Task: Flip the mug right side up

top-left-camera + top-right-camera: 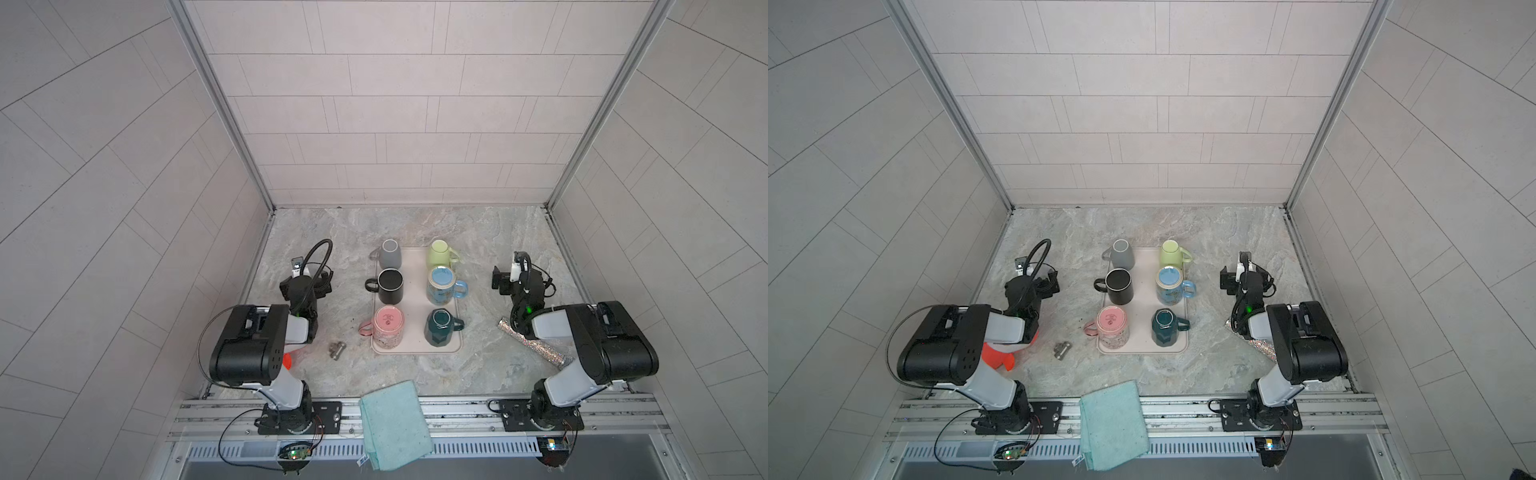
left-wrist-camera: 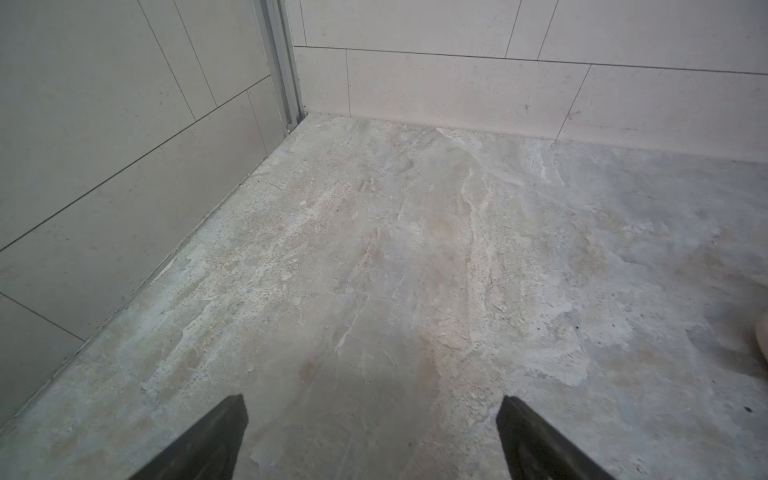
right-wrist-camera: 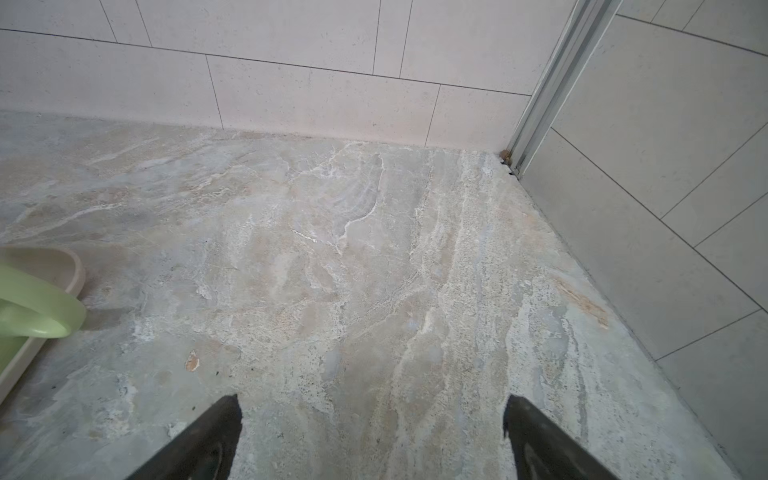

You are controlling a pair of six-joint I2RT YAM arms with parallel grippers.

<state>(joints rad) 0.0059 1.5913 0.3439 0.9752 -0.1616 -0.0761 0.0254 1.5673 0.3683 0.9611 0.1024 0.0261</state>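
Note:
Several mugs stand in two rows on a beige tray [image 1: 415, 291] in both top views: grey [image 1: 390, 253], light green [image 1: 440, 254], black [image 1: 390, 286], blue [image 1: 442, 286], pink [image 1: 387, 326] and dark green [image 1: 440, 328]. The pink mug shows a flat marked base on top, so it is upside down; the grey, light green and blue ones also show flat tops. My left gripper [image 1: 307, 282] [image 2: 372, 405] hangs open left of the tray, empty. My right gripper [image 1: 511, 276] [image 3: 372, 405] hangs open right of it, empty. The light green mug's handle [image 3: 37, 307] shows in the right wrist view.
A teal cloth [image 1: 395, 424] drapes over the front rail. A small metal part [image 1: 337, 350] lies left of the tray's front corner. A glittery tube [image 1: 532, 343] lies under the right arm, an orange object [image 1: 996, 357] under the left. Tiled walls close three sides.

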